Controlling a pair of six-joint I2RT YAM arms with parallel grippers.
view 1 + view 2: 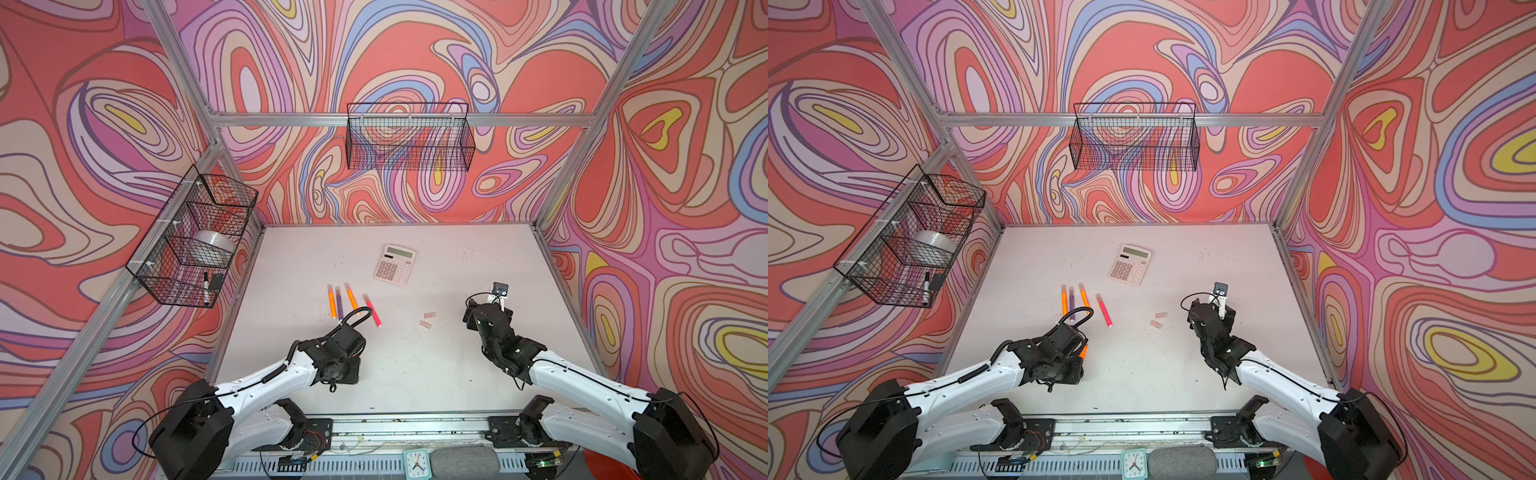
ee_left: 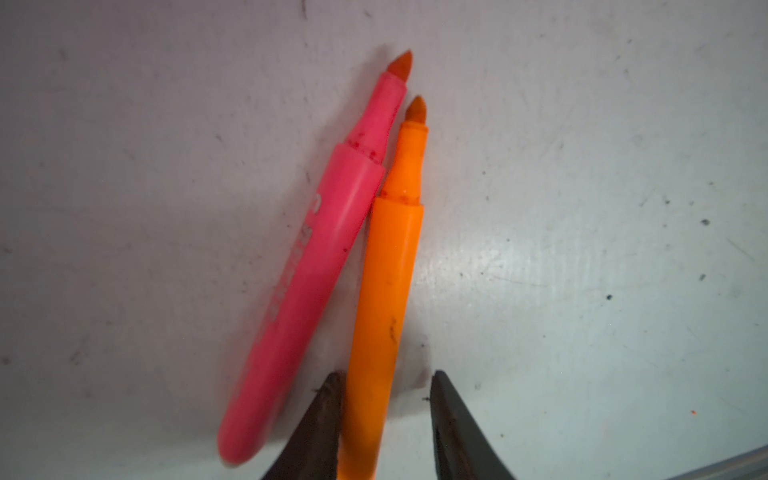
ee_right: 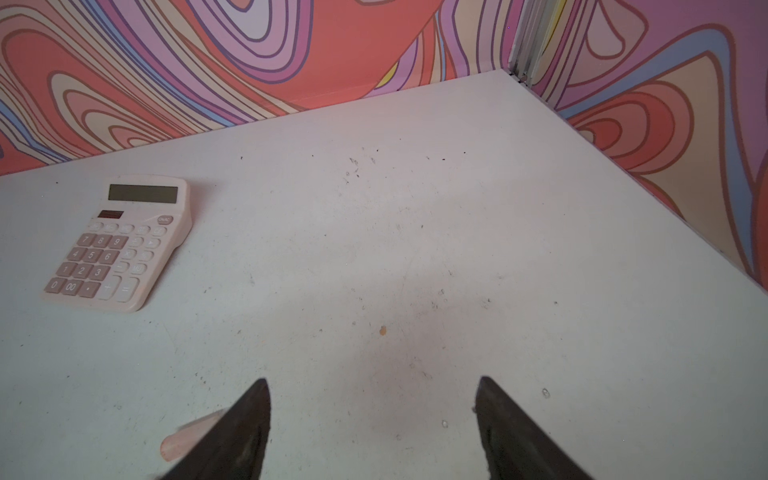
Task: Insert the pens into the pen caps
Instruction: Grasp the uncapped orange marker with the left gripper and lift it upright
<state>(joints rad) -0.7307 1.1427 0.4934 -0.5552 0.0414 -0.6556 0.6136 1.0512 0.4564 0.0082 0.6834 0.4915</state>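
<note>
In the left wrist view an orange pen [image 2: 386,270] and a pink pen [image 2: 307,270] lie side by side on the white table, tips uncapped. My left gripper [image 2: 385,376] straddles the orange pen's rear. One finger touches its side, the other stands apart, and the gripper is closing. In both top views the left wrist covers these two pens, and only an orange bit [image 1: 1084,351] shows in the right one. Further back lie two orange pens [image 1: 332,303] [image 1: 352,298], a purple pen [image 1: 340,302] and a pink pen [image 1: 372,311]. Two pen caps [image 1: 430,316] [image 1: 425,325] lie left of my right arm. My right gripper [image 3: 372,399] is open over bare table, a cap [image 3: 187,436] beside one finger.
A pale calculator [image 1: 395,264] [image 3: 120,245] lies at the table's back middle. A wire basket rack [image 1: 191,241] on the left wall holds a tape roll and a black-capped marker [image 1: 205,286]. Another wire basket [image 1: 409,137] hangs on the back wall. A small clock [image 1: 415,463] stands at the front rail.
</note>
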